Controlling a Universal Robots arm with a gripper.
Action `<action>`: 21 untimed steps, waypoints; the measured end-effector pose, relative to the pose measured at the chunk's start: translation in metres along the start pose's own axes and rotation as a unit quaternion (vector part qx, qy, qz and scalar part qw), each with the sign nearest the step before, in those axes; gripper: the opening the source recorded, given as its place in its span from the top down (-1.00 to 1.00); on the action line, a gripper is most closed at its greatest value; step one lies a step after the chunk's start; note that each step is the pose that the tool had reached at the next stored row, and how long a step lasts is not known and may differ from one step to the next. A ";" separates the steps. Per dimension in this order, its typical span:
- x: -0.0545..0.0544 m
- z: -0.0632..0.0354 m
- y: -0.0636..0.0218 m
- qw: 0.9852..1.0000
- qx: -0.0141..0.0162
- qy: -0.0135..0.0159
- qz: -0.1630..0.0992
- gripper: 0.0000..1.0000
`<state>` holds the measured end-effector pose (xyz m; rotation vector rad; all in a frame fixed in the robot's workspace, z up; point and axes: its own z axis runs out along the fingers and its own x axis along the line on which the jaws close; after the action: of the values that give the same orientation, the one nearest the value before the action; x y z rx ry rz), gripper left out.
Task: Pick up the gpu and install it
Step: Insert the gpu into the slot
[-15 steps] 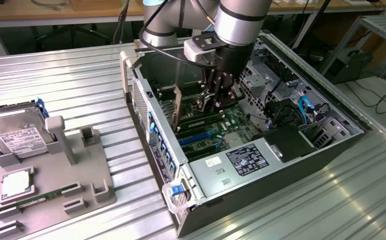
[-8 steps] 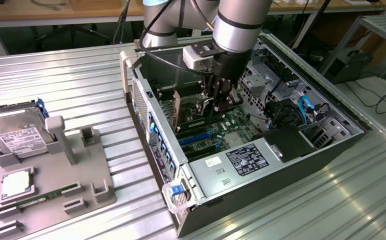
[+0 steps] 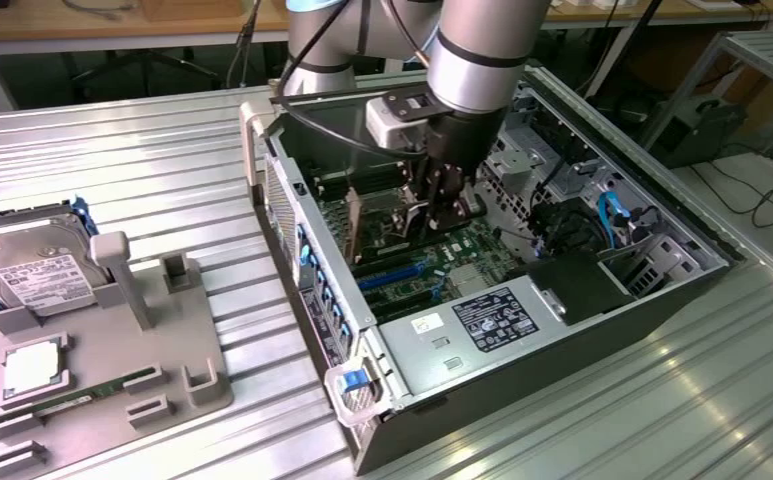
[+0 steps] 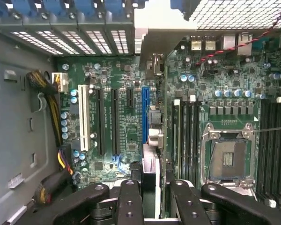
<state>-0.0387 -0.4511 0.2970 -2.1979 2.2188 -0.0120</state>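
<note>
The gpu point(image 3: 359, 235) hangs edge-down inside the open computer case point(image 3: 309, 215), above the green motherboard point(image 3: 460, 250). My gripper point(image 3: 437, 222) is shut on it from above. In the wrist view the gpu point(image 4: 152, 140) appears edge-on as a thin card between my two black fingers point(image 4: 129, 201). Its pale bracket end point(image 4: 152, 44) points toward the case's rear wall. The card runs along the blue expansion slot point(image 4: 145, 115), just beside it. I cannot tell whether its edge touches the slot.
Black and white expansion slots point(image 4: 99, 122) lie beside the blue one, and memory slots point(image 4: 187, 136) and the bare processor socket point(image 4: 227, 159) lie on its other side. The power supply point(image 3: 493, 320) fills the case's near end. A grey fixture point(image 3: 159, 350) at the exterior view's left holds a hard drive point(image 3: 33, 270) and a memory stick point(image 3: 79, 397).
</note>
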 end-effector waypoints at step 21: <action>0.007 0.0203 0.0140 1.000 0.001 -0.011 -0.003 0.44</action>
<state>-0.0524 -0.4574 0.2764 -2.1922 2.2009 0.0091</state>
